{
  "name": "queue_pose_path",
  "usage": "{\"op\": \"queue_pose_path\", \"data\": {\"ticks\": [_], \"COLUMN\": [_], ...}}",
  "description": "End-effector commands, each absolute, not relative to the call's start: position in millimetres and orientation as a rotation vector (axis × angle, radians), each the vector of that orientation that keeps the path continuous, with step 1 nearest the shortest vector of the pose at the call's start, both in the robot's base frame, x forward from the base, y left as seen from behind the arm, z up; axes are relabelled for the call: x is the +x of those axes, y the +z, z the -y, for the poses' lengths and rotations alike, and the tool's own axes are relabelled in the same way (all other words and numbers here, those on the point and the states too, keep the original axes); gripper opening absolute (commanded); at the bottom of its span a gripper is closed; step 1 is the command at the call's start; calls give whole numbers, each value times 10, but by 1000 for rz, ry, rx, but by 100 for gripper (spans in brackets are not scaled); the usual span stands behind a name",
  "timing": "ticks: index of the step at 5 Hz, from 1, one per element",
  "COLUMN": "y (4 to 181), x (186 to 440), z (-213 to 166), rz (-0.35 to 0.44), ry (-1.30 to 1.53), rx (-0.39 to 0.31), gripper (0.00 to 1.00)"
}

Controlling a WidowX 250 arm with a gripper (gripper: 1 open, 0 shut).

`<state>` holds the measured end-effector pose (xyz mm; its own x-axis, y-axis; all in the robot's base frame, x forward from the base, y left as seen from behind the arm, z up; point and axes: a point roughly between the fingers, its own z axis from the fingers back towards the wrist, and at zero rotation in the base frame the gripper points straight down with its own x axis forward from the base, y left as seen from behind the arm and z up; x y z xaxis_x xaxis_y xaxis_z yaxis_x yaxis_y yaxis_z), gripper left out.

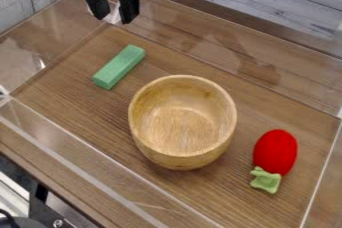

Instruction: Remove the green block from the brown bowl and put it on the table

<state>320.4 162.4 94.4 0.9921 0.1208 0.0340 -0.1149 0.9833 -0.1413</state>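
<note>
The green block (119, 66) lies flat on the wooden table (281, 82), to the left of the brown bowl (182, 120) and apart from it. The bowl stands upright with nothing inside. At the top left, my gripper (112, 14) hangs pointing down above and behind the block, clear of it. Its two dark fingers are spread open and nothing is between them.
A red strawberry-like toy (274, 153) with a green leaf lies to the right of the bowl near the front right. Low transparent walls (40, 62) border the tabletop on the left and front. A pale plank wall runs along the back.
</note>
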Motion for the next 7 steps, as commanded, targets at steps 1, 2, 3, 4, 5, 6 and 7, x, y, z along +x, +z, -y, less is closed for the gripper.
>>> {"op": "queue_pose_path", "data": {"ticks": [1, 2, 3, 4, 5, 6, 7], "y": [1296, 1285, 1257, 1200, 1183, 1169, 1169], "x": [3252, 3238, 3247, 3257, 3255, 3251, 3240], "z": [-1708, -1717, -1746, -1768, -1773, -1781, -1779], "rz": [135, 130, 123, 113, 107, 101, 97], "ry": [87, 68, 46, 18, 2, -9, -14], "rx": [-103, -114, -125, -129, -136, -145, -154], "gripper": [100, 100, 100, 100, 100, 100, 100]}}
